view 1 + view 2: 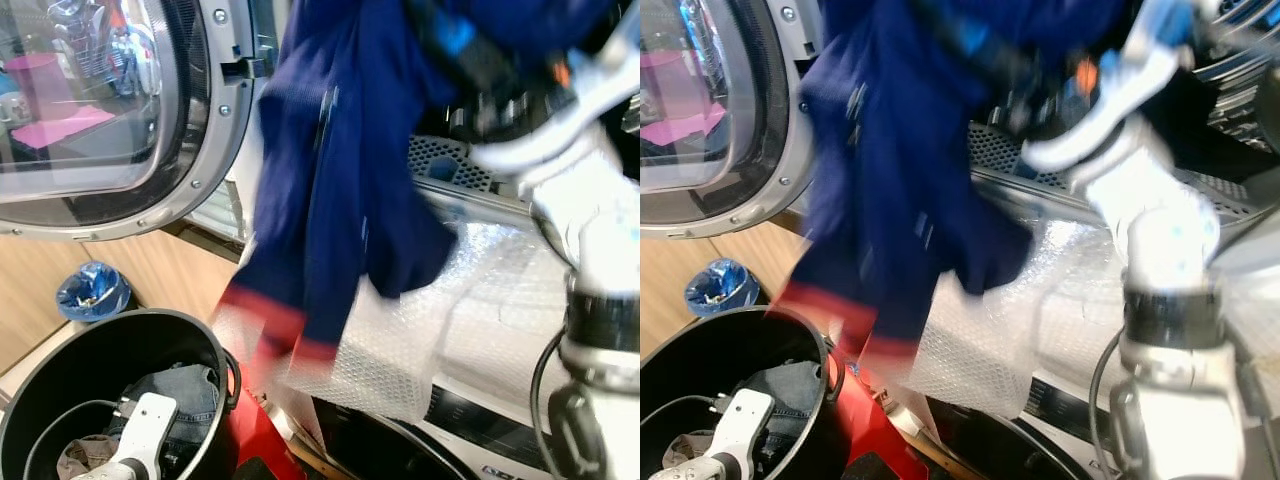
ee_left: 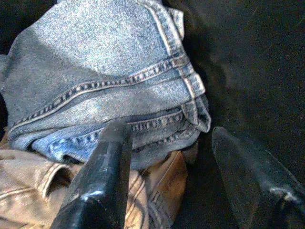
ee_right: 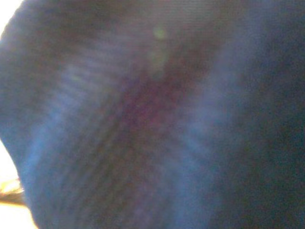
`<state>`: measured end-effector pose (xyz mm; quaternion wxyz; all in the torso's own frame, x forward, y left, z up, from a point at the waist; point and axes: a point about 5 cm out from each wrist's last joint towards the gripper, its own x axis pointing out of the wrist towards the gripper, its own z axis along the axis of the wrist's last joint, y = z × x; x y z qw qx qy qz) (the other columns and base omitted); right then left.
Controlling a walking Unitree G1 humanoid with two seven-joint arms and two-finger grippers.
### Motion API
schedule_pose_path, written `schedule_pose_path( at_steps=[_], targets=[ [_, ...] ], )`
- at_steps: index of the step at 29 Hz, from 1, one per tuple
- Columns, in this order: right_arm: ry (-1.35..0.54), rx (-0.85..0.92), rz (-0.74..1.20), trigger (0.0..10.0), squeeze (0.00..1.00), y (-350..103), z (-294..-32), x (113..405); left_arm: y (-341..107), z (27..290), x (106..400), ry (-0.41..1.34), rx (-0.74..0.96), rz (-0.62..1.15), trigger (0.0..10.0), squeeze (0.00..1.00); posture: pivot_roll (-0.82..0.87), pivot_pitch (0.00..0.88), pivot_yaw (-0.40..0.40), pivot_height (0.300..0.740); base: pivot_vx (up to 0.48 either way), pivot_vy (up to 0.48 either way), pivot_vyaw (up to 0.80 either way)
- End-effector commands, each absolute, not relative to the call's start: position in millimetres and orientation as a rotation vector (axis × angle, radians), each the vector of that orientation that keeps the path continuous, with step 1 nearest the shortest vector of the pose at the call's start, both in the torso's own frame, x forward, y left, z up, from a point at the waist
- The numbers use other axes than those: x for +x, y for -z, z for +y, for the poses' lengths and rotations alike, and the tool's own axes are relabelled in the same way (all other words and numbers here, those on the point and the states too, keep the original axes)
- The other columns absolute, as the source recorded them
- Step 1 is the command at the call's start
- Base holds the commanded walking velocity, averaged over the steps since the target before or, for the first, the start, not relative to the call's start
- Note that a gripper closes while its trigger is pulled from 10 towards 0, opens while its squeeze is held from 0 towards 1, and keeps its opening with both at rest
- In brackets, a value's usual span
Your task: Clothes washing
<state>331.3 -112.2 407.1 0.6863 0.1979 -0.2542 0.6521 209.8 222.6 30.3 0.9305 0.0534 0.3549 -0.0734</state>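
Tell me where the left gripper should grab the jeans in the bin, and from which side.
Grip the jeans at the folded, stitched hem edge nearest the open left gripper, coming straight down from above: that thick edge lies exposed atop the tan garment, inside the black bin.

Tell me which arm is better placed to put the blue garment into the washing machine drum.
The right arm, likely. Its tool is raised near the drum opening with the navy garment hanging from it. The left tool is down in the black basket, above the jeans.
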Motion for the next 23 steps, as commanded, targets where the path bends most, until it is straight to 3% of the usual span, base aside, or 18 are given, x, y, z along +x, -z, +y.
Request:
schedule_pose_path(
  at_steps=[1, 9, 10, 11, 13, 14, 18, 21, 23],
  targets=[
    [-1.326, 0.428, -0.647, 0.0, 0.00, -437.0, -123.1, 347.1, -24.0, 218.3, 205.1, 0.146, 0.104, 0.746, 10.0, 0.00, -0.03, 0.060, 0.021, 0.740, 0.000, 0.000, 0.00],
    [-0.983, 0.489, -0.734, 0.0, 0.00, -485.0, -144.5, 363.6, -20.8, 212.5, 201.2, 0.137, 0.079, 0.747, 10.0, 0.00, -0.02, 0.059, 0.016, 0.740, 0.000, 0.000, 0.00],
    [-0.800, 0.496, -0.717, 0.0, 0.00, -493.7, -153.1, 368.8, -20.8, 211.7, 201.4, 0.134, 0.074, 0.744, 10.0, 0.00, -0.02, 0.059, 0.016, 0.740, 0.000, 0.000, 0.00],
    [-0.800, 0.496, -0.717, 0.0, 0.00, -493.7, -153.1, 368.8, -20.8, 211.7, 201.4, 0.134, 0.074, 0.744, 10.0, 0.00, -0.02, 0.059, 0.016, 0.740, 0.000, 0.000, 0.00],
    [-0.599, 0.485, -0.693, 0.0, 0.00, -499.9, -163.3, 372.7, -20.9, 211.6, 201.7, 0.127, 0.071, 0.739, 10.0, 0.00, -0.02, 0.059, 0.016, 0.740, 0.000, 0.000, 0.00],
    [-0.377, 0.516, -0.666, 0.0, 0.00, -504.9, -180.2, 374.3, -21.3, 211.8, 201.8, 0.118, 0.070, 0.734, 10.0, 0.00, -0.01, 0.062, 0.017, 0.740, 0.000, 0.000, 0.00],
    [0.155, 0.660, -0.653, 0.0, 0.00, -506.3, -243.0, 364.3, -22.6, 211.8, 201.7, 0.103, 0.066, 0.717, 10.0, 0.00, -0.01, 0.064, 0.017, 0.740, 0.000, 0.000, 0.00],
    [0.387, 0.612, -0.673, 0.0, 0.00, -505.0, -271.8, 353.4, -24.1, 211.9, 204.1, 0.087, 0.065, 0.698, 10.0, 0.00, -0.01, 0.065, 0.016, 0.740, 0.000, 0.000, 0.00],
    [0.395, 0.503, -0.660, 0.0, 0.00, -503.0, -267.6, 356.3, -25.3, 211.6, 206.7, 0.084, 0.069, 0.686, 10.0, 0.00, -0.01, 0.065, 0.019, 0.740, 0.000, 0.000, 0.00]
  ],
)
